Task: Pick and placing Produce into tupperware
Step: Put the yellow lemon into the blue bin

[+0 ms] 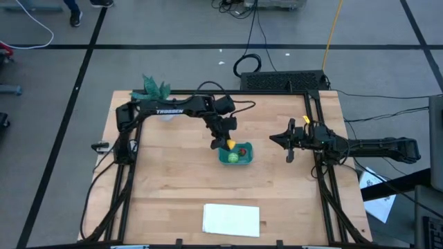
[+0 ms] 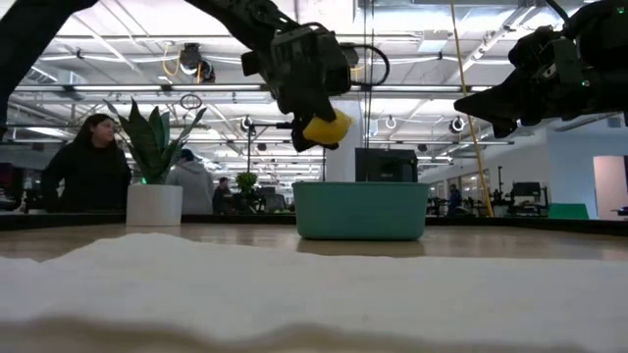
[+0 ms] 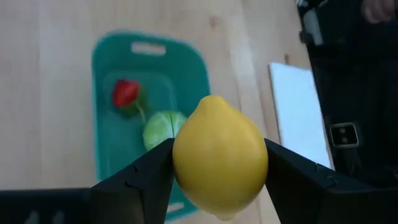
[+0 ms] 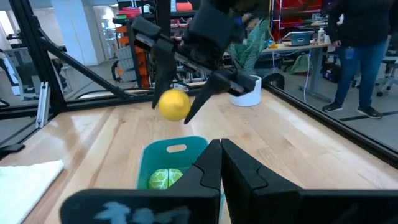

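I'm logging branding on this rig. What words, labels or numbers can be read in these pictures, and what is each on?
"TROSSEN": white letters on the left arm, read in the high view.
The papers beside the table's right edge carry print too small to read.
No other text is legible in any view.

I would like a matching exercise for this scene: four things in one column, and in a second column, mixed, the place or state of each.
Things:
1. lemon
2. green vegetable
3. right gripper
4. white sheet

Places or states:
A. lies flat at the table's near edge
B. shut, holds nothing, waits right of the tub
C. held in the left gripper above the teal tub
D. lies inside the tub

Pairs: 1-C, 2-D, 3-B, 4-A
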You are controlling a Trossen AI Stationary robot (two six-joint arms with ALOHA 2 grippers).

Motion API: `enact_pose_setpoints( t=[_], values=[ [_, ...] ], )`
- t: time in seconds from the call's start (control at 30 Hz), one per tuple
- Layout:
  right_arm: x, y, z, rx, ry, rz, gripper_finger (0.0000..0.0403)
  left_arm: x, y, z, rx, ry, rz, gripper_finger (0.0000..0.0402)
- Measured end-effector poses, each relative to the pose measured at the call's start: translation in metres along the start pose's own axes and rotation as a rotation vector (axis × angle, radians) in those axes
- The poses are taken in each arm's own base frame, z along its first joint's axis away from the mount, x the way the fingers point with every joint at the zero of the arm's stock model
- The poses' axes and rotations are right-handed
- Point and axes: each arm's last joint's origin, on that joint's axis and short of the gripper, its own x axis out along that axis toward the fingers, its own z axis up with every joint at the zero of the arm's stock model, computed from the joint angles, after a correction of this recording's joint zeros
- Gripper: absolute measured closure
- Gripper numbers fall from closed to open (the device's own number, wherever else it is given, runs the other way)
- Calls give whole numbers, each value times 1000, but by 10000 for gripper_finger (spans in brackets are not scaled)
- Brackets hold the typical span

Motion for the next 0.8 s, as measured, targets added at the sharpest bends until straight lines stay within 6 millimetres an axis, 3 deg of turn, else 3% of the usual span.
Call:
enact_pose_setpoints(
  t=[0.53,0.8],
  values=[
    [0,0,0,-14,0,0,403,12,8,2,98,59,122,177],
    [0,0,0,-12,0,0,403,25,-4,9,265,62,215,177]
  ],
)
